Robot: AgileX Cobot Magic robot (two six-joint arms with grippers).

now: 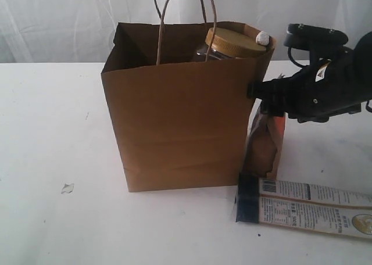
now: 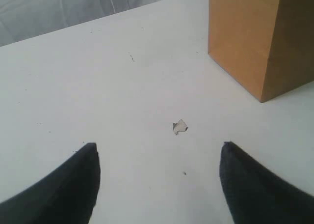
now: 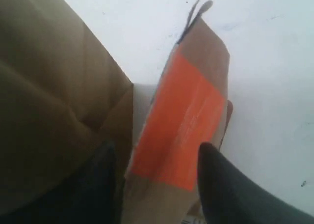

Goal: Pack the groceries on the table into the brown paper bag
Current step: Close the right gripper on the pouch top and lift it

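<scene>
The brown paper bag (image 1: 180, 131) stands upright on the table (image 1: 52, 125). The gold-lidded jar (image 1: 232, 42) and a white bottle cap (image 1: 263, 38) show over the bag's rim. The brown-orange pouch (image 1: 264, 151) stands against the bag's right side. My right gripper (image 1: 263, 101) reaches down over the top of the pouch (image 3: 186, 116). In the right wrist view this gripper (image 3: 156, 145) is open, one finger on each side of the pouch, the left one against the bag (image 3: 49, 86). The long white-blue packet (image 1: 314, 207) lies flat at the front right. My left gripper (image 2: 158, 145) hovers open over bare table.
A small torn scrap (image 1: 67, 188) lies on the table left of the bag, just ahead of the left fingers as the scrap (image 2: 180, 127) in the left wrist view. The bag's corner (image 2: 255, 37) stands beyond it. A white curtain hangs behind the table.
</scene>
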